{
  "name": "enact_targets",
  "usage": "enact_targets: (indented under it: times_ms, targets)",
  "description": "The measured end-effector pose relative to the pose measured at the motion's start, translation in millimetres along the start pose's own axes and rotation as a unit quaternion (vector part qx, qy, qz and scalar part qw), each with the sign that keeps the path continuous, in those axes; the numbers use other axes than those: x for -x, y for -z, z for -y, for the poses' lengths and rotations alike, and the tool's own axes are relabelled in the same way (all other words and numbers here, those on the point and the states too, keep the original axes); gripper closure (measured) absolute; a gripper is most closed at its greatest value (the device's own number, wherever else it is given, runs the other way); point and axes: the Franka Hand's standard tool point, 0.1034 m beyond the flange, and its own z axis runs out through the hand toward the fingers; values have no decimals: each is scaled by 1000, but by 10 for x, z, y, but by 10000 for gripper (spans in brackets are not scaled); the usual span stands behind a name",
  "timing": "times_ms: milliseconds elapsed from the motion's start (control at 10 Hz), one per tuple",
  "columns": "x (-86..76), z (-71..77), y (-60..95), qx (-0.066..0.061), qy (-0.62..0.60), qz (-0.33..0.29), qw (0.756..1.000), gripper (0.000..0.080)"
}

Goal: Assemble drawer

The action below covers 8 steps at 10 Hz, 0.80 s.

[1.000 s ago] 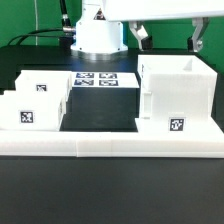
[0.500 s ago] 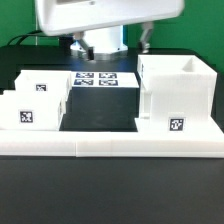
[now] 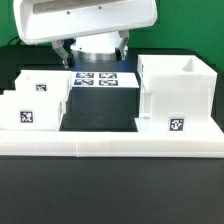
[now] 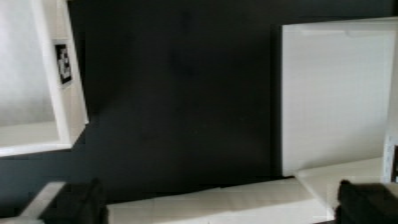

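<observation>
- Wrist view: the end effector [image 4: 214, 204] stands spread wide. Its two dark fingertips [image 4: 64, 203] sit at opposite edges of the frame with nothing between them, so nothing is held.
- A white strip [image 4: 196, 195] lies just beyond the fingertips. I cannot tell which part it belongs to.
- The same view looks down on bare black surface [image 4: 178, 100] between a tagged white panel [image 4: 32, 90] and a plain white panel [image 4: 338, 100]. I judge these to be two of the drawer pieces, but I cannot match them with certainty.
- Exterior view: the arm [image 3: 88, 18] hangs across the top of the frame and the end effector's two open fingers show below it.
- The marker board [image 3: 97, 80] lies flat below the arm, near its base.
- Two smaller white boxes [image 3: 30, 100], each tagged on the front, stand one behind the other at the exterior view's left. The larger white box [image 3: 176, 95], open at the top, stands upright at the exterior view's right. It is well apart from the smaller ones, with dark surface between them.
- The nearer smaller box and the larger one back onto the white rail [image 3: 110, 150] in front, which I judge is there to brace parts when they are pushed.
- Judgement: no joint is made. The wide spread suits an approach to a grasp, and the target part is undetermined.
</observation>
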Motion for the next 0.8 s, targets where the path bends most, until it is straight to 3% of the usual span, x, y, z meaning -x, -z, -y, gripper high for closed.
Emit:
enact_targets:
  times_ms: [400,600,800]
  targets:
    - [381,-387,-438,41,3,-16,999,151]
    - [398,-541,-567,47,30,-12,998,151]
    - [403,-561,-596,46,31,-10,998,151]
